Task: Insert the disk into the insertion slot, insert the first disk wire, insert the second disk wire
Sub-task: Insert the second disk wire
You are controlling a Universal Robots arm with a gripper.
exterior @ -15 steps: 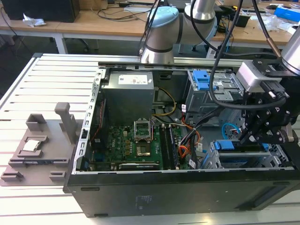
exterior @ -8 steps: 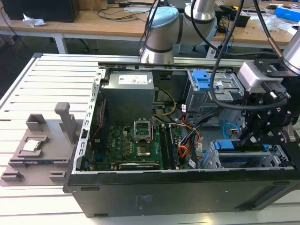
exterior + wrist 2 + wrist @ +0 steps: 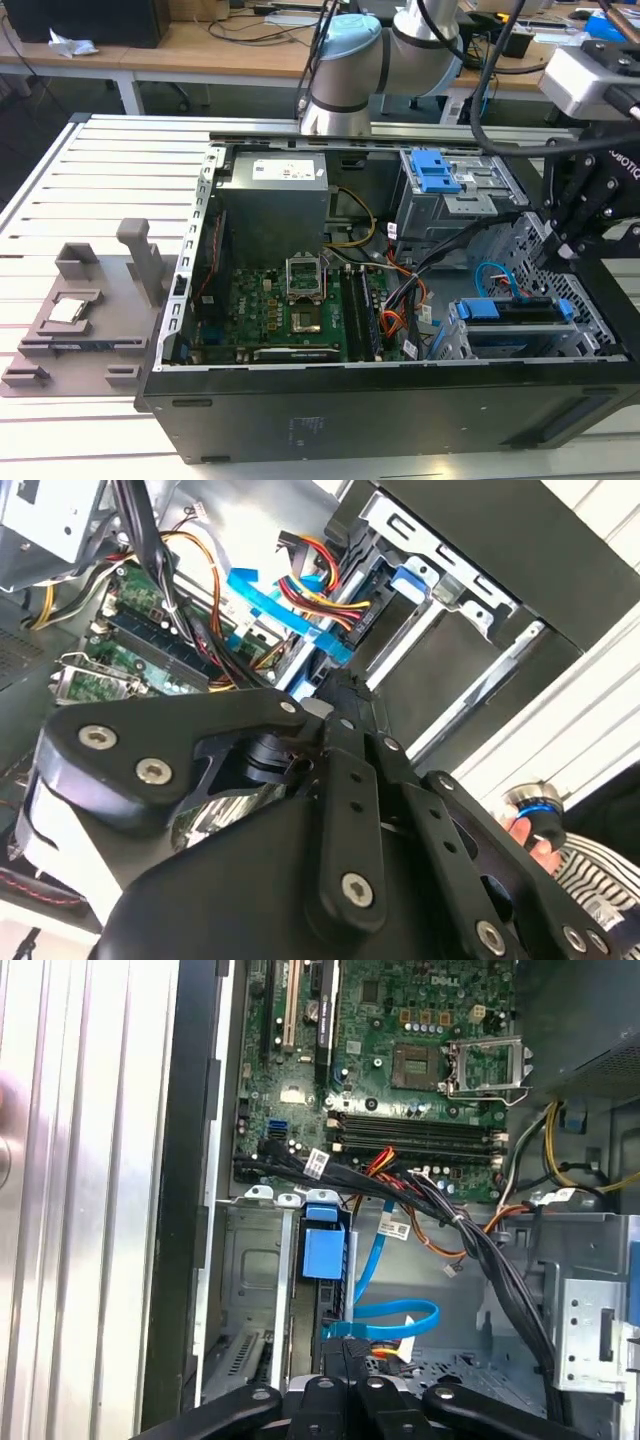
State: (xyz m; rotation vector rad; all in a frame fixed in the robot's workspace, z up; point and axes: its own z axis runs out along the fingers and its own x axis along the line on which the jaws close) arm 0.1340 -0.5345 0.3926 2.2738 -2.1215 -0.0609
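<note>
Hovering at the back end of the disk (image 3: pixel 322 1252), the claw (image 3: pixel 345 1360) had its two fingers drawn close together, and the plug end of the blue cable (image 3: pixel 398 1312) sat below their tips in the first wrist view. It did not look to be pinched between them, though the tips themselves were partly hidden by the claw's own black body.

Just beyond the tips, the cable curled in a loop and ran off toward the green board (image 3: pixel 290 320). Beside the plug lay the wire bundle (image 3: pixel 325 588), red, yellow and black, its plug against the disk's rear edge; it seemed already seated, but the joint was too crowded to be sure.

The disk stood on edge inside the silver drive cage (image 3: pixel 470 345), its blue frame flush with the cage walls, so I judged the first step done. Seen in the exterior view, cage and disk sat at about four o'clock in the open case (image 3: pixel 350 420), with the claw above them at three o'clock.

The step in hand was, to my mind, the blue cable. It called for the plug to be held square to its socket and pressed straight in, gently, since the stiff loop could twist it aside and the bundle crowded it.

Farther off, the taller bay (image 3: pixel 440 170) with its blue latch stood at one o'clock, and the arm (image 3: pixel 350 60) rose at twelve.
</note>
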